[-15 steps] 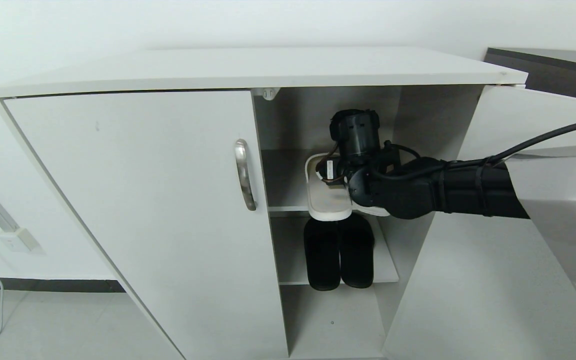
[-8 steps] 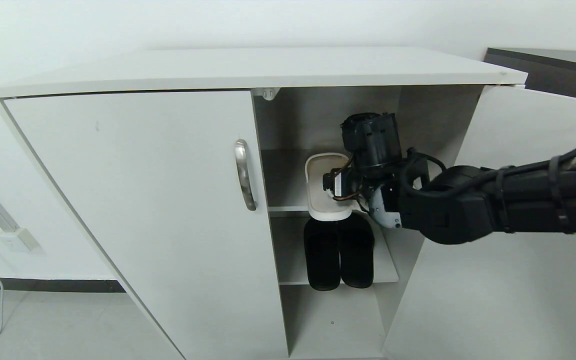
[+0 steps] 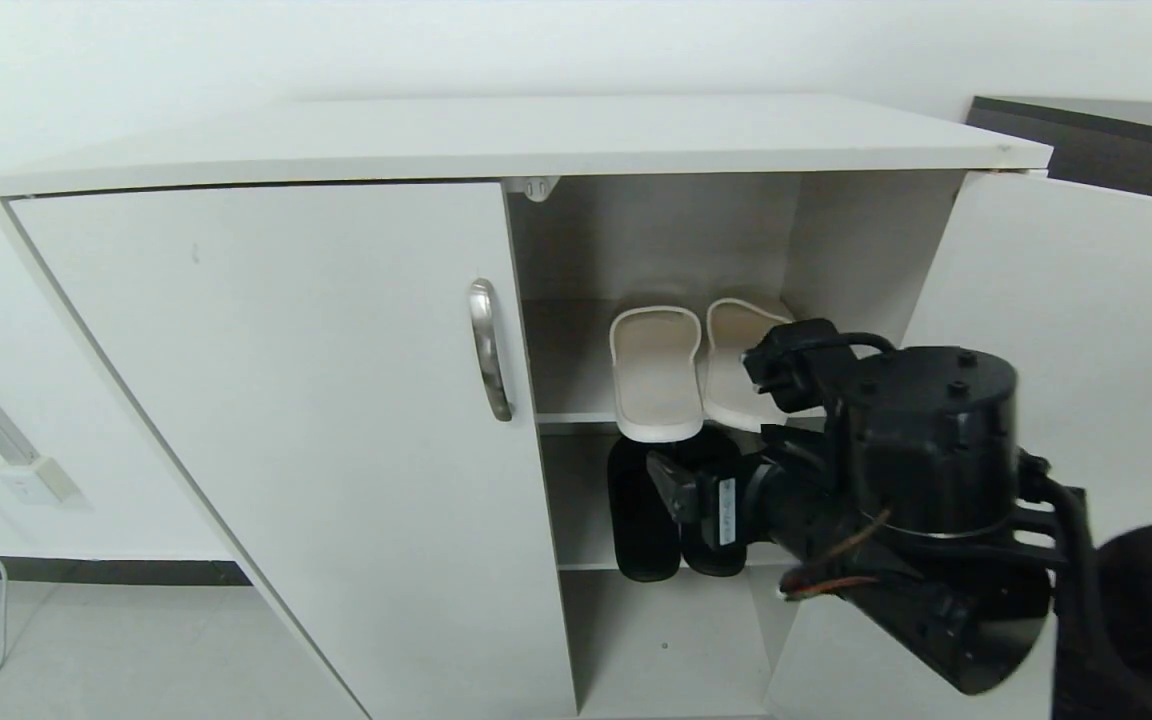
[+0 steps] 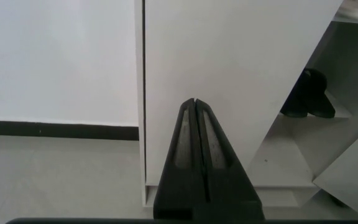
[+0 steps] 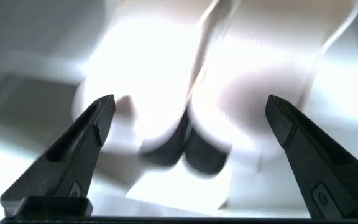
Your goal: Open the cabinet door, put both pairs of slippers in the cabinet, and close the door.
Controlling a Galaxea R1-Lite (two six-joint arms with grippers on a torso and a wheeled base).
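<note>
The 2 pairs sit inside: white slippers on the upper shelf, black slippers below. The right gripper hangs wide and empty before them. The open door looks light and stiff; I'd push near its free edge.

Cabinet is finished in plain wht, no pattern; door handle is seen as silver. Upper-shelf slippers are noted as off-wht, lower-shelf slippers as solid blk. Right gripper & left gripper are coloured blk. Wall is painted wht, skirting strip blk; floor is seen as pale grey.
</note>
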